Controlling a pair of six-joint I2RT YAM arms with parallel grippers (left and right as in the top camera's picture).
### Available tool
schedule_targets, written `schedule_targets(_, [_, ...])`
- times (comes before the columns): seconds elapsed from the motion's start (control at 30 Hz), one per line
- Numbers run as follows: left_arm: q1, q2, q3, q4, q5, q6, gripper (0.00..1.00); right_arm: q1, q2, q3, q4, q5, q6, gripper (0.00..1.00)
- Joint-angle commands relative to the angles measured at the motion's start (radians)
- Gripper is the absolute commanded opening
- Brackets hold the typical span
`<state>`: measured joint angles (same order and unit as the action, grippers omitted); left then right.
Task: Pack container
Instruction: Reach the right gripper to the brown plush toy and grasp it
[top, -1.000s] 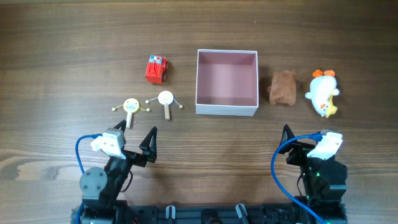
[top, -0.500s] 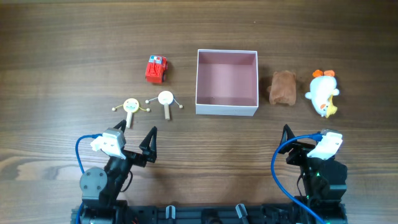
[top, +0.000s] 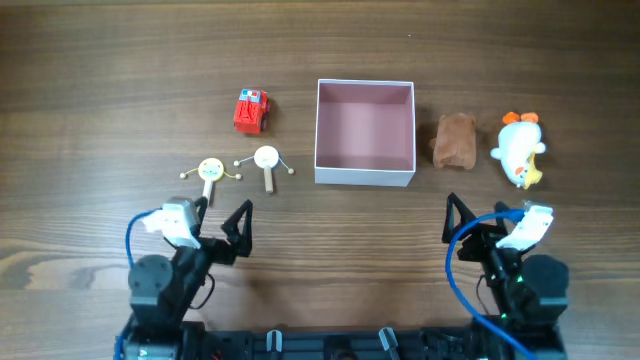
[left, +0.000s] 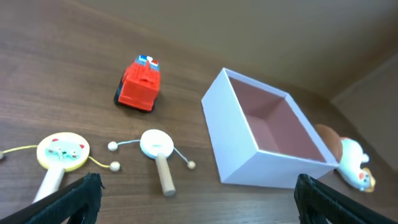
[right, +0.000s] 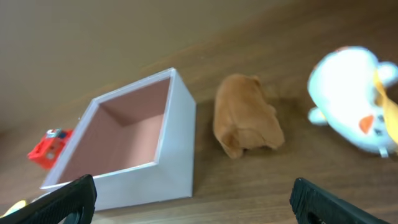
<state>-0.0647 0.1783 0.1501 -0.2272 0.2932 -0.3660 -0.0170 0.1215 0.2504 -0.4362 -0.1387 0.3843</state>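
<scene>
The container (top: 365, 177), white-walled and pink inside, sits empty at mid-bench (top: 120, 60). A brown plush (top: 455, 140) lies just beside its right wall, with a white chick (top: 518, 148) beyond. A red truck (top: 251, 111), a yellow rattle (top: 211, 171) and a white rattle (top: 266, 158) lie to its left. At the near edge, left jaws and right jaws are spread wide, holding nothing. A low reach for the plush could likely shove the light box, and the thin rattle handles may slip a pinch.

I'm going through all three views and there's no text, number or brand I can read. The red toy truck (left: 138, 86) has a small blue-and-white patch on its roof, too blurred to make out. The round rattle (left: 62, 151) carries a faint printed face, no letters.
</scene>
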Motion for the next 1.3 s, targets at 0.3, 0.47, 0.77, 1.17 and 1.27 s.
schedule_targets(0.3, [0.003,0.709,0.799,-0.476,-0.214,0.098,1.00,-0.003,0.957,0.961,-0.498,-0.011,-0.264,0.99])
schedule_targets(0.47, [0.069,0.956,0.990,-0.603,-0.216,0.098,1.00,-0.003,1.260,1.186,-0.566,-0.013,-0.305,1.00])
schedule_targets(0.77, [0.130,1.122,1.011,-0.657,-0.216,0.098,1.00,-0.003,1.608,1.195,-0.536,0.037,-0.312,0.99])
schedule_targets(1.17, [0.130,1.124,1.011,-0.665,-0.216,0.097,1.00,-0.003,1.907,1.195,-0.454,0.105,-0.251,0.93])
schedule_targets(1.27, [0.130,1.124,1.011,-0.665,-0.216,0.098,1.00,-0.003,1.934,1.195,-0.415,0.106,-0.250,0.63])
